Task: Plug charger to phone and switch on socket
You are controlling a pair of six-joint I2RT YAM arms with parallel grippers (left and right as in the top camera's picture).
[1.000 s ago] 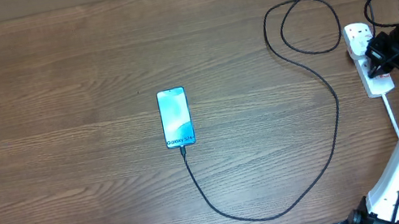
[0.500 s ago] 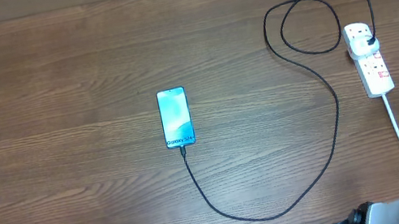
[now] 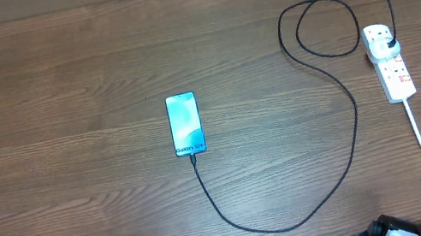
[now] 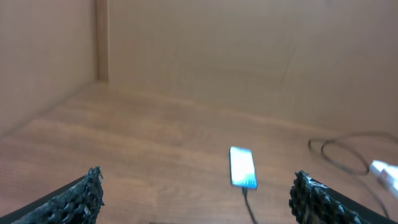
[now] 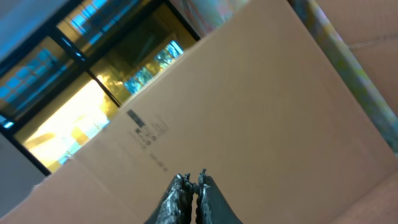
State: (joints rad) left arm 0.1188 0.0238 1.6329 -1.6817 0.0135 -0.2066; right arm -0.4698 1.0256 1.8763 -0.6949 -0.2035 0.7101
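Black charger (image 3: 357, 122) cable's limp, light; grip at stiff tip by phone (image 3: 185, 123) near end, prob. already seated. Left pincer (image 4: 198, 183) released wide; right pincer (image 5: 194, 186) clenched, empty.

The phone (image 3: 185, 123) shows "Galaxy S24" along the near end of its screen. Red marks on the socket (image 3: 392, 68) and dark print on the cardboard wall (image 5: 146, 134) are unreadable.
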